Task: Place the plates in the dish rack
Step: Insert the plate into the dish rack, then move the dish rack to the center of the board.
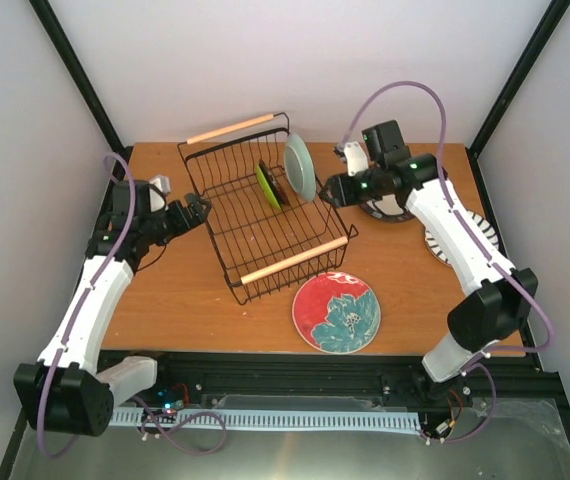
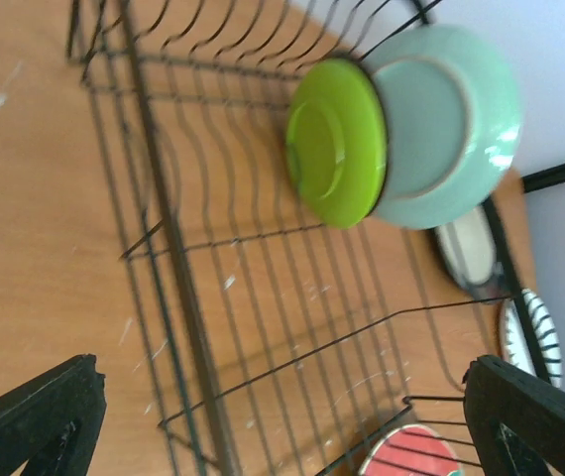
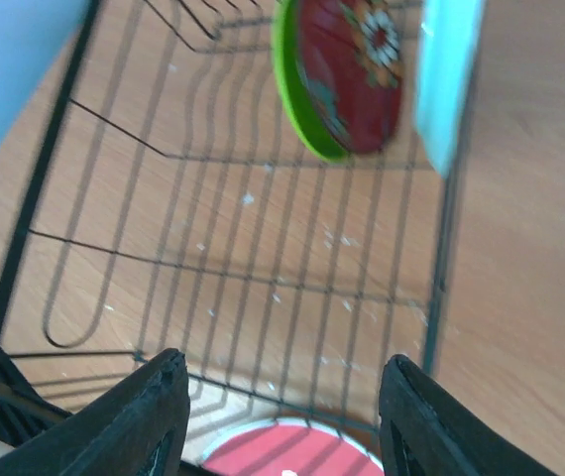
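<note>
**A:** How are we doing this step well?

**B:** We are reading it as a fetch, since three plates are waiting outside the rack [image 1: 255, 225]. The right pincer [image 1: 328, 190] is hanging nearest the cream plate [image 2: 466, 246], so we are advising coming down on its rim. One finger should be going under the lip, because a plate lying flat is offering little else to pinch. After that we are tipping it upright and slotting it into a free gap, clear of the three standing there.

**A:** And the pincers themselves?

**B:** The right pincer is hovering with its fingers half open, holding and touching nothing, just beside the rack's right wall. The left pincer [image 1: 200, 210] is gaping and likewise empty, near the rack's left side.

**A:** Going outward?

**B:** In the rack, the mint plate [image 2: 441, 119], lime plate [image 2: 337, 139] and dark red plate [image 3: 352, 69] are standing on edge together near the far right corner. The dark red one is nestling against the lime. The cream plate and striped plate [image 2: 535, 337] are lying under the right arm. The red plate [image 1: 337, 312] is lying on the desk [image 1: 195, 300], just in front of the rack.
</note>
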